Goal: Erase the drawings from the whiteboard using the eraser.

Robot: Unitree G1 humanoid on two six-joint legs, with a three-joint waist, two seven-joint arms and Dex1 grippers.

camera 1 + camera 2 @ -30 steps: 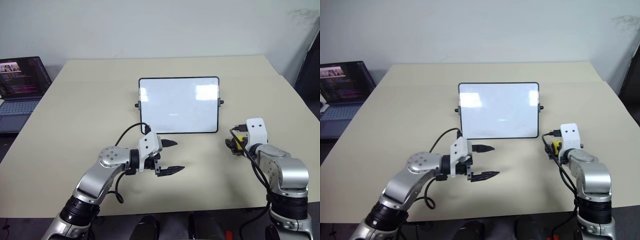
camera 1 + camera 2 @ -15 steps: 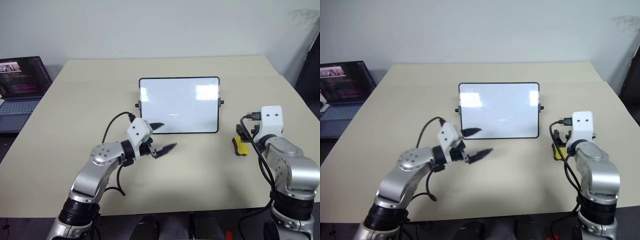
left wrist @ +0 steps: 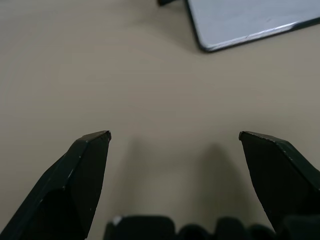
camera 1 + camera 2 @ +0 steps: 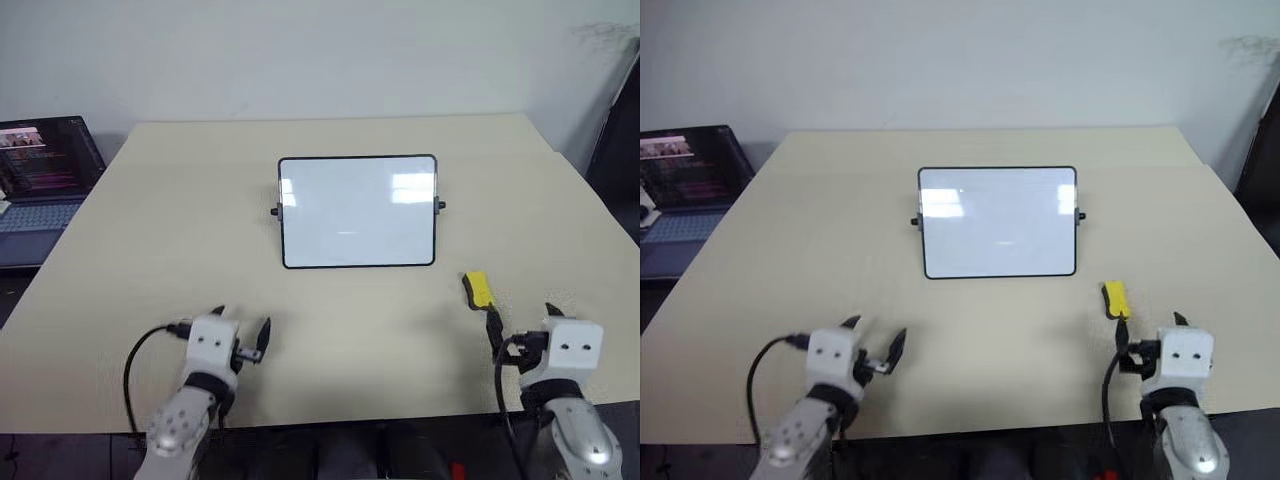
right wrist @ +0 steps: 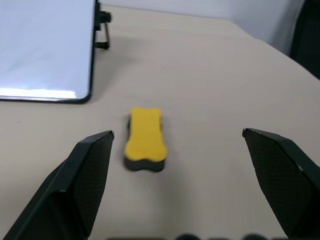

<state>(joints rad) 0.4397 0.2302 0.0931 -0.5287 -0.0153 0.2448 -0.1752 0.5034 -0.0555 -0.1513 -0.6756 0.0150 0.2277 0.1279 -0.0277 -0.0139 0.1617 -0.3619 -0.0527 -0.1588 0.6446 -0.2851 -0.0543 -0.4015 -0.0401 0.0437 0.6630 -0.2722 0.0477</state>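
Since we pulled both arms back, our right gripper (image 5: 177, 145) stands open with the eraser (image 5: 144, 138) lying free just ahead, the left gripper (image 3: 175, 137) open too, and the whiteboard (image 4: 357, 211) looks clean, so the erasing seems done

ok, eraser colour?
Yellow top, dark underside; eraser shows best in the right wrist view.

A large beige table (image 4: 150, 230) with a smooth matte top is seen across most of the head views, its far edge set close to a plain pale wall (image 4: 300, 50). At the table's left side, an open laptop (image 4: 40, 175) is placed on a lower surface just beside it, screen lit with dark windows and lines of text, its keyboard (image 4: 30, 215) angled toward the viewer. A dark upright object (image 4: 615, 140) is partly seen at the right edge, too cut off to be identified.
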